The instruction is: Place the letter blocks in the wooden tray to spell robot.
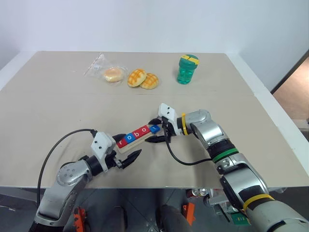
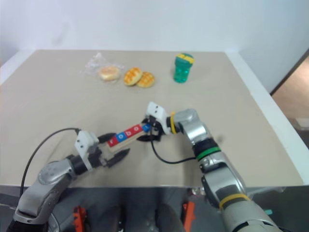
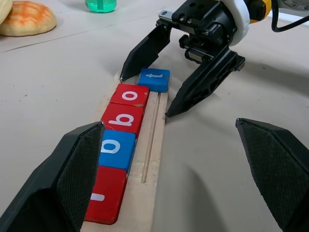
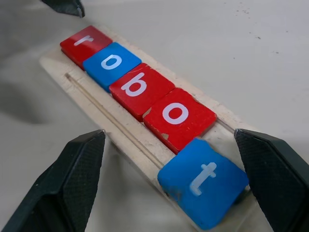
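Item: letter blocks [image 4: 145, 96] in wooden tray [image 4: 63, 67], blue t block [image 4: 203, 181] skewed at its end. Right gripper [image 3: 159, 92] straddled it, spread wide, empty; withdrawal risked snagging it. Left gripper [image 1: 126, 157] gaped empty at the tray's opposite end.

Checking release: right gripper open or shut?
Open. The right gripper has its fingers spread either side of the blue t block, touching nothing.

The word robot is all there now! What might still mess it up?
1. The blue t block sits a bit crooked at the end of the wooden tray, so it may not be fully seated.
2. The right end effector is open with a finger on each side of that block; pulling away carelessly might knock it.
3. The left end effector is open near the red r block and might bump it.
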Action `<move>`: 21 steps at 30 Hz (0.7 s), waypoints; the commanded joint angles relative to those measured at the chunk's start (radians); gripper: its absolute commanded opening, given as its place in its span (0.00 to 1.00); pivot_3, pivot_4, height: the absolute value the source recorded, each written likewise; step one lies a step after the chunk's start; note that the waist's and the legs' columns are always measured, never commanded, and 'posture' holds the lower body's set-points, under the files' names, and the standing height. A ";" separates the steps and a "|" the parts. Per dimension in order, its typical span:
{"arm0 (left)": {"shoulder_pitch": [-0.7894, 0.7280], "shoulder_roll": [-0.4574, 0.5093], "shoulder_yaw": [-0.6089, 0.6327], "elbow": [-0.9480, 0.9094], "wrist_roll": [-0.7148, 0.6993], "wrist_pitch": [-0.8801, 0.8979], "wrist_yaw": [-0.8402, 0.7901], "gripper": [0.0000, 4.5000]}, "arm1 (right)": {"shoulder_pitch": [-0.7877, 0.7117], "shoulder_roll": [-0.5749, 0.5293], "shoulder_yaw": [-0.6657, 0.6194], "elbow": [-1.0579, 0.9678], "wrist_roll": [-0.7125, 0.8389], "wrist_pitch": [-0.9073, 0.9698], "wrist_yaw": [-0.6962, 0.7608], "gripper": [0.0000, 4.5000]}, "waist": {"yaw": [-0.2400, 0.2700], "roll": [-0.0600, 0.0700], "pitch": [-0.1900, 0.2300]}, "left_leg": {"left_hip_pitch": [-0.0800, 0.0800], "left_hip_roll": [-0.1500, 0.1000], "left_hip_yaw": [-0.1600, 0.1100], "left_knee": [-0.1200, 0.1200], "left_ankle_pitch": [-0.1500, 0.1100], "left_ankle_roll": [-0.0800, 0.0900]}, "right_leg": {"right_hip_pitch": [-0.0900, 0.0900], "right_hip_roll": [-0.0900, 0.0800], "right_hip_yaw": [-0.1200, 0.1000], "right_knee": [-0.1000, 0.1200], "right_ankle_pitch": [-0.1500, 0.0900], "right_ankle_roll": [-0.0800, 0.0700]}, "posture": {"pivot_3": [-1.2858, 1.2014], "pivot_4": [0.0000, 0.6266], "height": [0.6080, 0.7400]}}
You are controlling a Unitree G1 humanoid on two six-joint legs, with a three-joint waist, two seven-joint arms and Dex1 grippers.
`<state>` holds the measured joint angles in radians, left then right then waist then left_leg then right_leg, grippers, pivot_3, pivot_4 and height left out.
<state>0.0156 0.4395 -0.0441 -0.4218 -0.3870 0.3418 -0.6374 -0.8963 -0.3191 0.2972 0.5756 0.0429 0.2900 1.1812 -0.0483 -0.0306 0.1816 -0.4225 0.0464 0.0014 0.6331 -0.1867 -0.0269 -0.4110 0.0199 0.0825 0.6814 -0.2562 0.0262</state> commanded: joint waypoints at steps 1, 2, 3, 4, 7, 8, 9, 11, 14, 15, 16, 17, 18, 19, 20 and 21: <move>0.002 0.005 0.007 -0.020 0.004 -0.016 -0.001 1.00 | -0.011 0.001 -0.041 -0.103 0.043 0.037 -0.003 0.99 | 0.000 0.000 0.000 | 0.000 0.000 0.000 0.000 0.000 0.000 | 0.000 0.000 0.000 0.000 0.000 0.000 | 0.52 0.24 1.00; 0.001 0.005 0.008 -0.021 0.003 -0.015 -0.001 1.00 | -0.005 0.000 -0.044 -0.125 0.050 0.048 -0.007 0.99 | 0.000 0.000 0.000 | 0.000 0.000 0.000 0.000 0.000 0.000 | 0.000 0.000 0.000 0.000 0.000 0.000 | 0.52 0.24 1.00; -0.002 0.006 0.008 -0.021 0.003 -0.012 -0.001 1.00 | 0.001 -0.003 -0.048 -0.147 0.057 0.061 -0.012 0.99 | 0.000 0.000 0.000 | 0.000 0.000 0.000 0.000 0.000 0.000 | 0.000 0.000 0.000 0.000 0.000 0.000 | 0.52 0.24 1.00; -0.003 0.006 0.009 -0.022 0.003 -0.010 -0.001 1.00 | 0.008 -0.005 -0.053 -0.169 0.065 0.074 -0.017 0.99 | 0.000 0.000 0.000 | 0.000 0.000 0.000 0.000 0.000 0.000 | 0.000 0.000 0.000 0.000 0.000 0.000 | 0.52 0.24 1.00; -0.006 0.009 0.011 -0.024 0.001 -0.005 -0.003 1.00 | 0.029 -0.010 -0.088 -0.244 0.091 0.116 -0.053 0.99 | 0.000 0.000 0.000 | 0.000 0.000 0.000 0.000 0.000 0.000 | 0.000 0.000 0.000 0.000 0.000 0.000 | 0.52 0.24 1.00; -0.005 0.011 0.012 -0.025 0.001 -0.004 -0.004 1.00 | 0.035 -0.012 -0.104 -0.270 0.102 0.134 -0.072 0.99 | 0.000 0.000 0.000 | 0.000 0.000 0.000 0.000 0.000 0.000 | 0.000 0.000 0.000 0.000 -0.001 0.000 | 0.52 0.24 1.00; -0.006 0.012 0.014 -0.026 -0.001 -0.002 -0.005 1.00 | 0.044 -0.015 -0.121 -0.299 0.111 0.152 -0.095 0.99 | 0.000 0.000 0.000 | -0.001 0.000 0.000 0.000 0.000 0.000 | 0.000 0.000 0.000 0.000 -0.001 0.000 | 0.52 0.24 1.00; -0.010 0.012 0.017 -0.027 -0.006 0.003 -0.005 1.00 | 0.069 -0.024 -0.146 -0.353 0.124 0.179 -0.133 0.99 | 0.000 0.000 0.000 | -0.001 0.000 0.000 0.000 0.000 0.000 | 0.000 0.000 0.000 0.000 -0.001 0.000 | 0.52 0.24 1.00; -0.020 0.008 0.023 -0.033 -0.032 0.018 -0.012 1.00 | 0.160 -0.054 -0.177 -0.470 0.146 0.220 -0.178 0.81 | 0.002 0.000 0.000 | -0.001 0.000 -0.001 0.000 0.000 0.000 | 0.000 0.000 0.000 0.000 -0.001 0.001 | 0.52 0.24 1.00; -0.022 0.009 0.026 -0.037 -0.044 0.024 -0.016 1.00 | 0.195 -0.064 -0.186 -0.510 0.153 0.237 -0.193 0.72 | 0.003 0.000 0.000 | -0.001 0.000 -0.001 0.000 0.000 0.000 | 0.000 -0.001 0.000 0.000 -0.001 0.001 | 0.52 0.24 1.00; -0.024 0.011 0.028 -0.043 -0.060 0.032 -0.024 1.00 | 0.231 -0.075 -0.194 -0.550 0.162 0.257 -0.207 0.66 | 0.003 0.000 0.000 | -0.001 -0.001 -0.001 0.000 0.000 0.000 | 0.000 -0.001 -0.001 0.000 -0.002 0.001 | 0.52 0.24 1.00; -0.025 0.015 0.029 -0.048 -0.074 0.041 -0.032 1.00 | 0.263 -0.085 -0.199 -0.584 0.169 0.273 -0.219 0.57 | 0.002 0.000 0.000 | -0.001 -0.001 -0.001 0.000 0.000 0.000 | 0.000 -0.001 -0.001 0.000 -0.002 0.001 | 0.52 0.24 1.00; -0.027 0.018 0.030 -0.051 -0.083 0.048 -0.037 1.00 | 0.289 -0.095 -0.201 -0.611 0.175 0.284 -0.229 0.49 | 0.002 0.000 0.000 | -0.001 -0.001 -0.001 -0.001 0.000 0.000 | 0.000 -0.001 0.000 0.000 -0.002 0.001 | 0.52 0.24 1.00; -0.029 0.023 0.030 -0.055 -0.094 0.058 -0.043 1.00 | 0.317 -0.105 -0.205 -0.639 0.182 0.301 -0.241 0.43 | 0.002 0.000 0.000 | -0.002 -0.001 -0.001 -0.001 0.000 0.000 | 0.000 -0.001 0.000 0.000 -0.002 0.001 | 0.52 0.24 1.00; -0.030 0.026 0.031 -0.057 -0.100 0.065 -0.046 1.00 | 0.335 -0.112 -0.207 -0.659 0.188 0.313 -0.250 0.35 | 0.000 0.000 0.000 | -0.002 -0.001 -0.001 -0.001 0.000 0.000 | 0.000 -0.001 0.000 0.000 -0.002 0.001 | 0.52 0.24 1.00; -0.031 0.033 0.031 -0.059 -0.104 0.071 -0.052 1.00 | 0.355 -0.117 -0.211 -0.681 0.194 0.335 -0.264 0.26 | -0.001 0.000 0.000 | -0.001 -0.001 0.000 -0.001 0.000 0.000 | -0.001 -0.001 0.000 0.000 -0.002 0.001 | 0.52 0.24 1.00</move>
<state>-0.0087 0.4597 -0.0294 -0.4390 -0.4719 0.4106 -0.6804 -0.5353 -0.4310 0.1162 -0.0287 0.2118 0.6103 0.9332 -0.0497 -0.0305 0.1817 -0.4237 0.0457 0.0018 0.6326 -0.1869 -0.0272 -0.4120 0.0190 0.0831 0.6812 -0.2577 0.0273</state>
